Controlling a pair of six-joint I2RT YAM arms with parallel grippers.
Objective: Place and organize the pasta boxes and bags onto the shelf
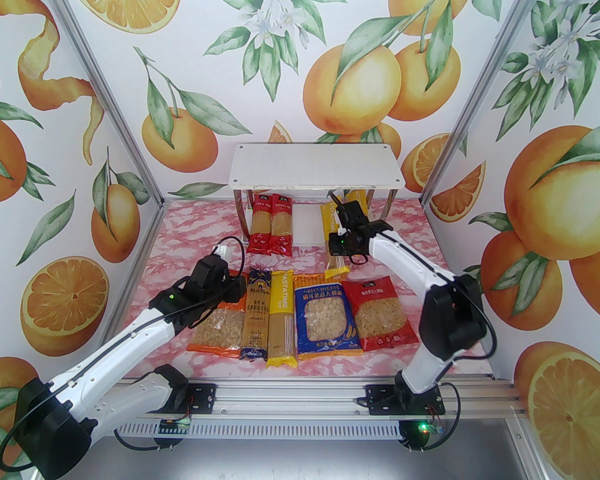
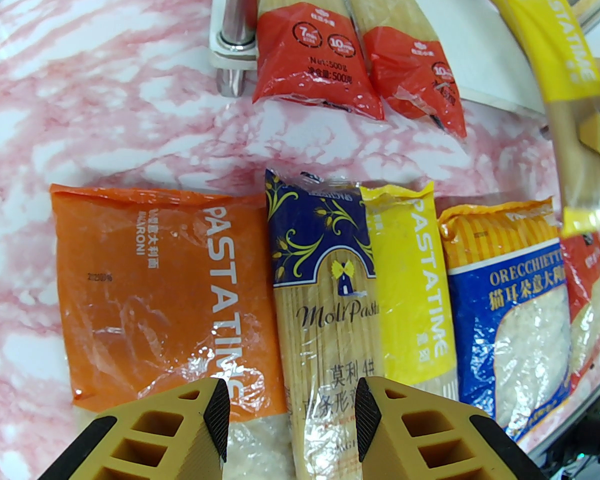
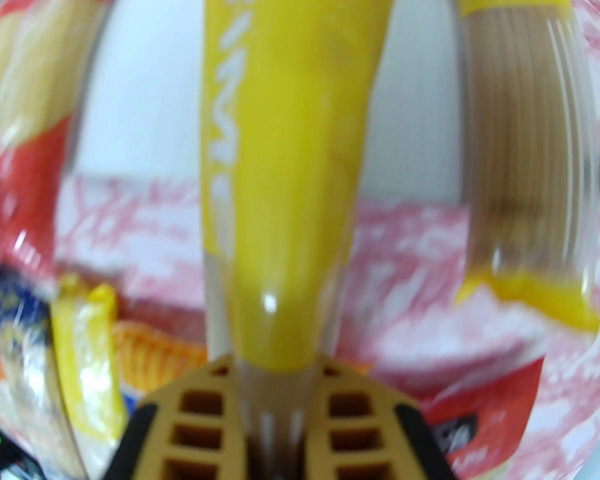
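Note:
The shelf (image 1: 315, 165) stands at the back. Two red spaghetti packs (image 1: 270, 224) lie on its lower board (image 3: 145, 93). My right gripper (image 1: 340, 238) is shut on a yellow PASTATIME pack (image 3: 290, 168) at that board's right front, the pack's near end (image 1: 336, 264) overhanging the table. A second yellow pack (image 3: 525, 143) lies just right of it. On the table sit an orange bag (image 2: 145, 278), a dark blue spaghetti pack (image 2: 320, 268), a third yellow pack (image 2: 410, 278), a blue bag (image 2: 505, 308) and a red bag (image 1: 380, 313). My left gripper (image 2: 291, 408) hovers open over the orange bag and dark blue pack.
A chrome shelf leg (image 2: 235, 18) stands just left of the red packs. Orange-print walls close in the pink marble table (image 1: 190, 248) on three sides. The shelf's top board carries nothing. Bare marble lies left of the orange bag.

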